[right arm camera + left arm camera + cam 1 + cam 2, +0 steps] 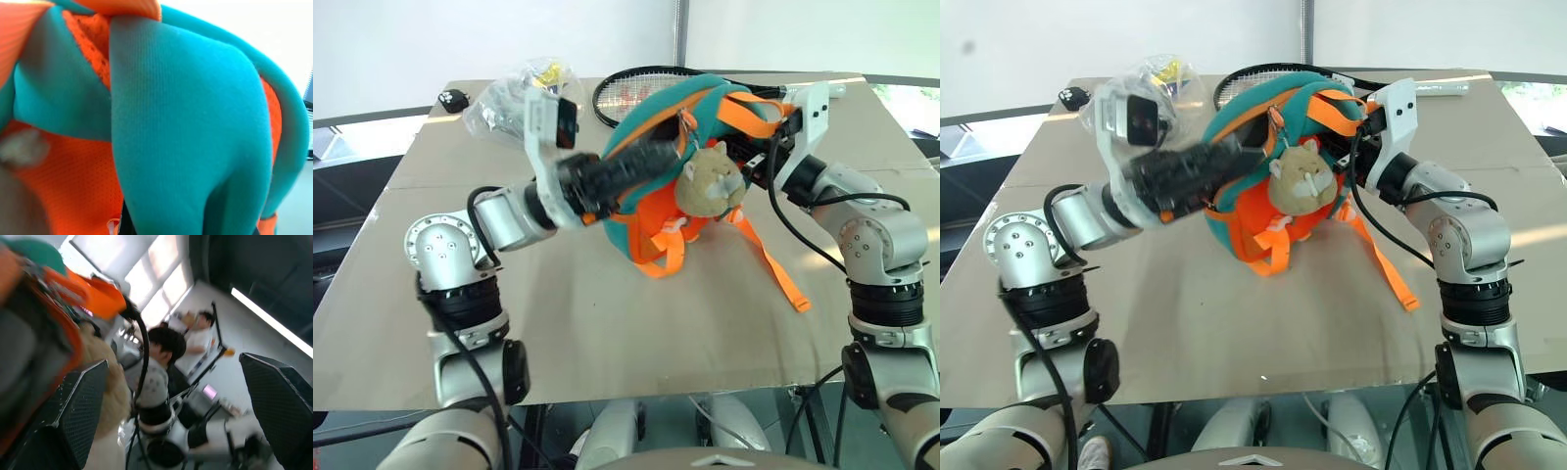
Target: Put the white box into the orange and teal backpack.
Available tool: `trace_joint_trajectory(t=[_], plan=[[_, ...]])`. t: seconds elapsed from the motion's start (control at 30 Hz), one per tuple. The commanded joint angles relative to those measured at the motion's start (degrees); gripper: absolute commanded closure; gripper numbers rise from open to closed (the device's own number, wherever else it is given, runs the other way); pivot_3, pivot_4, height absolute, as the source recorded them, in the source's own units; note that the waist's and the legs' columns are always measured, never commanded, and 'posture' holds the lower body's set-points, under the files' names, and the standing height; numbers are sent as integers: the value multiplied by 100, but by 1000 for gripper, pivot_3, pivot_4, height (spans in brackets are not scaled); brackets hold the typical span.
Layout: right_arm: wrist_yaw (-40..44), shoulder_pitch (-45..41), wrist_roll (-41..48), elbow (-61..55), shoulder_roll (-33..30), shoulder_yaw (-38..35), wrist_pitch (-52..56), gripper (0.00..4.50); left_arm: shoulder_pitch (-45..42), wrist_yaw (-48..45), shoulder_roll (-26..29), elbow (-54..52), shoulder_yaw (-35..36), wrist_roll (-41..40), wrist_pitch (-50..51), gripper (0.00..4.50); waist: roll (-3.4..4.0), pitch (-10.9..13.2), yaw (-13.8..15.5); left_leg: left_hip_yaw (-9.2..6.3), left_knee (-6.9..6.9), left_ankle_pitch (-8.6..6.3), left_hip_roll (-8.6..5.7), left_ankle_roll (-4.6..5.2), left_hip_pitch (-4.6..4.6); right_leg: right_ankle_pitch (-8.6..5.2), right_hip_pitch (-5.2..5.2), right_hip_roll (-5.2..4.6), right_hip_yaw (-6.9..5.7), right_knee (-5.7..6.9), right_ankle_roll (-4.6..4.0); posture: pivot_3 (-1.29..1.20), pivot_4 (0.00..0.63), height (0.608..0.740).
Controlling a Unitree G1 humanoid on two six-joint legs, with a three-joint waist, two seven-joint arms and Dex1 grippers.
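Meanwhile, both arms reach inward at the backpack (656, 147) from either side.

Bare table (607, 333) before the backpack (651, 127); bag (504, 98) and racket (626, 88) crowding behind.

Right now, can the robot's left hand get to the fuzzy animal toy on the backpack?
Probably yes. The left gripper is open beside the backpack, and the plush toy hangs right next to its fingers with nothing between them.

Silver rounded arm joints with screw rings, black ribbed collars, looping black cables, white wrist brackets, black textured fingers (73, 416).
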Motion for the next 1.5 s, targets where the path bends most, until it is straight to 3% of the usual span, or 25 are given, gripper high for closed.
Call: trace_joint_trajectory(t=[0.03, 0.27, 0.57, 0.63, 0.77, 1.0, 1.5], plan=[[-161, -44, -23, -193, -33, -227, 14, 4500, -326, -352, 32, -64, 96, 463, -776, 68, 0, 0, 18, -1, 1, 0, 0, 0, 1, 0, 0, 0, -2, -2, 0, 0, 150, 740], [-624, -92, -298, 82, 22, -307, 97, 4500, -957, 142, 230, 1105, 647, -667, -792, 68, 0, 0, 13, 4, 2, 0, -2, 0, 8, 0, 1, 1, 2, 3, 0, 0, 150, 740], [-1207, -289, -541, 435, 133, -516, -35, 4500, -1447, 1053, 288, 2374, 1426, -1230, -1440, 68, -1, 0, 33, -5, 4, 0, -7, 0, 1, 0, 0, 0, -6, 6, 0, 0, 150, 740], [-1264, -316, -543, 398, 164, -540, -42, 4500, -1372, 1061, 429, 2466, 1315, -762, -1472, 68, -1, 0, 16, -5, 3, 0, -6, 0, 2, 0, 0, 0, -5, 7, 0, 0, 150, 740], [-1229, -311, -424, 120, 231, -494, 63, 4500, -609, -105, 810, 1077, 68, 887, -1468, 68, 0, 0, -31, -1, -7, 0, -6, 0, -1, 0, -1, -3, 5, 5, 0, 0, 150, 740], [-1001, -241, -294, -425, 308, -226, 311, 4500, -128, -368, 384, 331, -862, 2172, -1954, 68, 4, 2, -46, -10, -12, 0, -11, -1, -13, 0, -16, -2, 7, 2, 0, 0, 150, 740], [-757, -42, -344, -741, 212, -46, 499, 4500, -673, 399, -995, 1090, -1057, 3288, -2272, 68, 3, 2, -1, -4, -7, 0, -10, 0, -13, 0, -9, 1, 7, 4, 0, 0, 150, 740]])
